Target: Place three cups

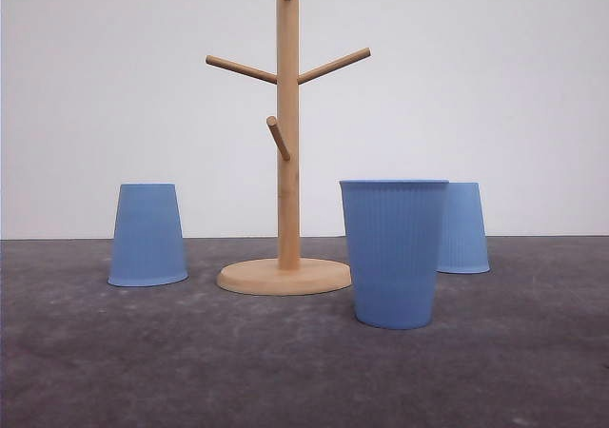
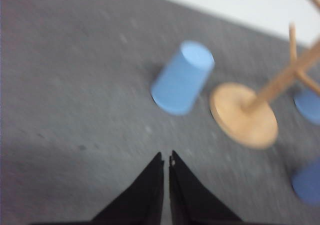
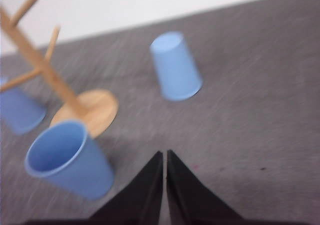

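We log 3 blue cups on the grey table. Leftmost, the left cup stands upside down, apart from the wooden rack. Right of the rack's base, the front cup stands upright, mouth up, nearest us. Behind it, partly hidden, the far right cup sits inverted. Left gripper: fingers pressed together, holding nothing. Right gripper: likewise closed and empty.
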Controlling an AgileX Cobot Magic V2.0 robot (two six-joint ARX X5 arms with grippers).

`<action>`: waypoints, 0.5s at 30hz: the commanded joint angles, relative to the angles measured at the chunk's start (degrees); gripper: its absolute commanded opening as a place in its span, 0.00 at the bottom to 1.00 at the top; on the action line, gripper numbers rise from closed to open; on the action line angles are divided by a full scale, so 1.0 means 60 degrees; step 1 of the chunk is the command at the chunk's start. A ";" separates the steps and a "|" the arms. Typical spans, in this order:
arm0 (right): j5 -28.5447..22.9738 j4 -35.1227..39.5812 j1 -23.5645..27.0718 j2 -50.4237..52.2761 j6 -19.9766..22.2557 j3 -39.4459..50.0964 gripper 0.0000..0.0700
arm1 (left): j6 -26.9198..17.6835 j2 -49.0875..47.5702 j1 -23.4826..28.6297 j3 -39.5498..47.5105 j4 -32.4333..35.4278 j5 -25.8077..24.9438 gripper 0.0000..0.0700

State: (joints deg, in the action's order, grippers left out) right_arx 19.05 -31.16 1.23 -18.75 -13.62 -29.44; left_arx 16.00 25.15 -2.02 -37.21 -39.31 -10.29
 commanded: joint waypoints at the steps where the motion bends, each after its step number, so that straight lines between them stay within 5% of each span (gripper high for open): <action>1: 0.0394 0.0044 -0.0078 -0.0546 0.0589 -0.0204 0.01 | -0.0568 0.0499 0.0004 -0.0157 0.0037 -0.0627 0.00; 4: 0.0433 0.0169 -0.0478 -0.1320 0.0786 -0.0247 0.01 | -0.0796 0.1325 -0.0100 -0.0178 0.0141 -0.1420 0.00; 15: 0.0299 0.0910 -0.2740 -0.2613 0.2069 -0.0276 0.01 | -0.2771 0.2776 -0.2795 -0.0803 0.0798 -0.0927 0.00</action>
State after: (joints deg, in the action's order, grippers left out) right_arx 20.95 -26.58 -14.59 -33.99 -3.10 -30.24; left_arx 3.70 41.27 -18.07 -40.75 -35.30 -16.21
